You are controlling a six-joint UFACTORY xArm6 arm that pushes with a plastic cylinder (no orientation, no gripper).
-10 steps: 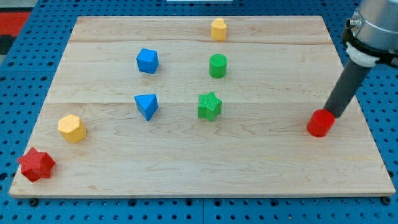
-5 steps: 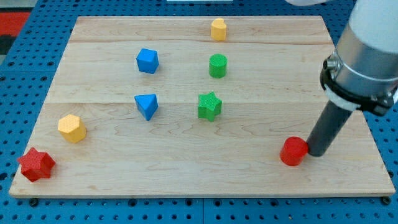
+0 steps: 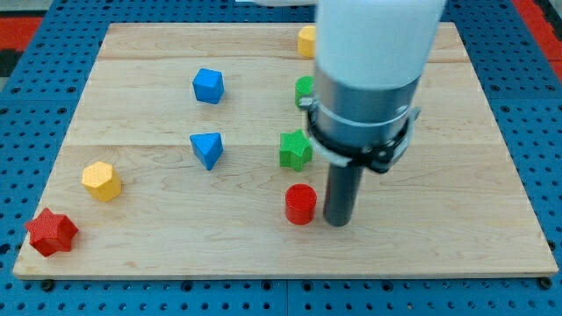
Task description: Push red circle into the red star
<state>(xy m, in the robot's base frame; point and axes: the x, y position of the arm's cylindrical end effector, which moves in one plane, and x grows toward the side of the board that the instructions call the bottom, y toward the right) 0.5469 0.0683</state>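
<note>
The wooden counter [image 3: 176, 237] is seen carrying all blocks. No fingers are fitted — only a rod, nothing held. My tip [image 3: 337, 223] is set just beside the red circle [image 3: 300, 204], on its right. The red star [image 3: 51, 233] lies well apart, at the view's bottom-left corner.

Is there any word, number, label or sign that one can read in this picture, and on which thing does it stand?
None: no text, number or brand mark can be read anywhere.
The wooden board, the red circle, the red star and the other blocks are plain.
The arm above my tip shows no marking either.
</note>
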